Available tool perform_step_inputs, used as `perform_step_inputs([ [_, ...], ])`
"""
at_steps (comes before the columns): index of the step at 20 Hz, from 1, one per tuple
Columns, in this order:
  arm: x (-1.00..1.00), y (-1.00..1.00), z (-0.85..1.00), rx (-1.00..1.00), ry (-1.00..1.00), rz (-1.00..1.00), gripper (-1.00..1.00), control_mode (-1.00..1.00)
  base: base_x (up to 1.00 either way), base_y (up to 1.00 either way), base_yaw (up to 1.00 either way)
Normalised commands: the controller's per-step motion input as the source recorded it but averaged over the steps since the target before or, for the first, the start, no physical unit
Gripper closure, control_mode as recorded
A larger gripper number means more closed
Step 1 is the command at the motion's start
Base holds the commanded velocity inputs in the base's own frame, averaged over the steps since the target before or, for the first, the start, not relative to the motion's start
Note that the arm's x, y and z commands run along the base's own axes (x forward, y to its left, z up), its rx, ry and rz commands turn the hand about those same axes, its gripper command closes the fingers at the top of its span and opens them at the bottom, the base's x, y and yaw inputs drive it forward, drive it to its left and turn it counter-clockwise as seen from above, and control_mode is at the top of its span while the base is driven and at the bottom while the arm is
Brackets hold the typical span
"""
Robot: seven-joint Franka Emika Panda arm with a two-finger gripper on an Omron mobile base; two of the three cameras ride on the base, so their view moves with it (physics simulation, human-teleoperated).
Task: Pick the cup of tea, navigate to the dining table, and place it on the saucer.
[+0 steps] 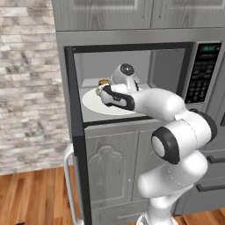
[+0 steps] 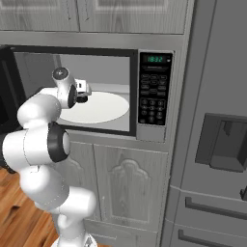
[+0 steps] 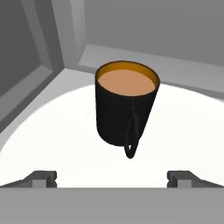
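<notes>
The gripper has its jaws spread fully wide and holds nothing; its two dark fingertips stand far apart at the near edge of the hand view. Just beyond them, centred between the two tips but apart from both, stands the cup of tea, upright, a black mug with brown liquid near the brim and its handle turned toward the gripper.

The cup rests on a round white turntable inside a microwave, toward the back left corner of the grey interior. From the left base view the arm reaches in through the opening, and an orange-brown bit of the cup shows just behind the wrist at the back of the plate.

The microwave door hangs open to the left, seen edge-on. The control panel with a green display sits to the right of the opening. Grey panelled cabinets lie below and above. Farther right is a grey refrigerator with a dispenser recess. To the left a brick wall meets a wooden floor.
</notes>
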Motion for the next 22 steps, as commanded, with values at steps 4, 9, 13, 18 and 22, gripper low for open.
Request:
perform_step_inputs([
  [4,0.21,-0.03,-0.19,0.00,0.00,-0.02,-1.00,-1.00,0.00,0.00,0.00],
  [9,0.14,-0.09,-0.04,0.00,0.00,-0.01,-1.00,-1.00,0.00,0.00,0.00],
  [13,0.01,0.00,0.00,0.00,0.00,0.00,-1.00,-1.00,0.00,0.00,0.00],
  [18,0.06,-0.11,-0.04,0.00,0.02,0.00,-1.00,-1.00,0.00,0.00,0.00],
  [22,0.14,-0.05,-0.05,0.00,0.01,0.00,-1.00,-1.00,0.00,0.00,0.00],
])
